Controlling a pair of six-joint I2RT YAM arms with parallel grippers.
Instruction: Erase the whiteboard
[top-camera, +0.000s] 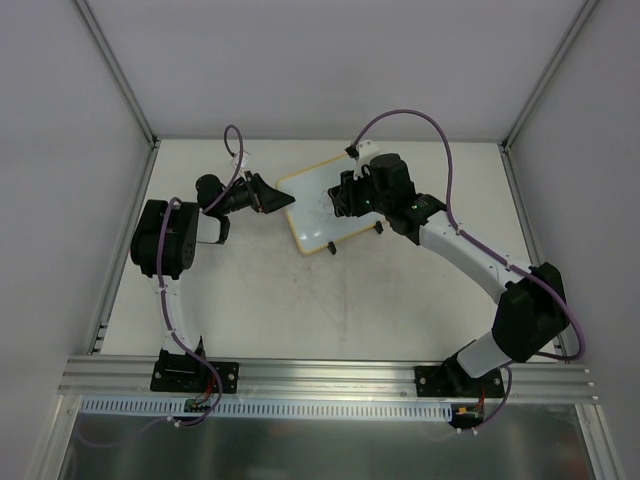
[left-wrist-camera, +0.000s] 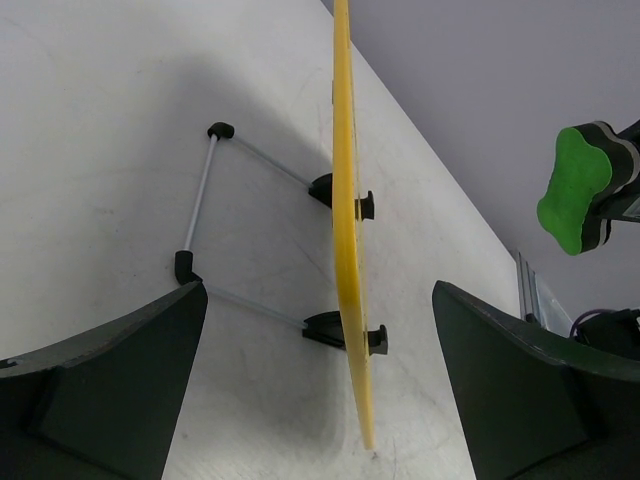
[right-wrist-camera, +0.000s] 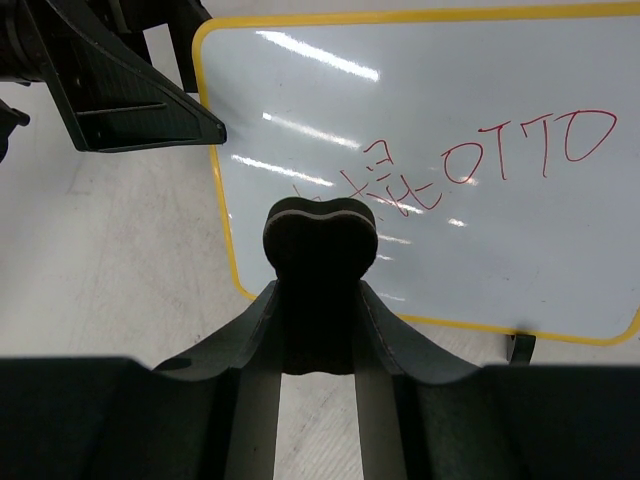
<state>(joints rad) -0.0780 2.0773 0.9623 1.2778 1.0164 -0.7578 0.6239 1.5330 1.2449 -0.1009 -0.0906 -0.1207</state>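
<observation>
The whiteboard (top-camera: 318, 200) has a yellow rim and stands tilted on a wire stand (left-wrist-camera: 200, 200) with two black clip feet. Red handwriting (right-wrist-camera: 500, 160) is on its face (right-wrist-camera: 480, 90). My left gripper (top-camera: 272, 196) is open at the board's left edge. In the left wrist view the rim (left-wrist-camera: 345, 250) shows edge-on between the jaws, with a gap on each side. My right gripper (top-camera: 346, 196) is shut on the eraser (right-wrist-camera: 320, 255), dark with a green felt face (left-wrist-camera: 576, 188), and holds it just in front of the board's lower left part.
Grey walls and aluminium frame posts (top-camera: 120, 75) close in the white table on three sides. A metal rail (top-camera: 330, 375) with the arm bases runs along the near edge. Purple cables (top-camera: 410, 115) loop above both arms.
</observation>
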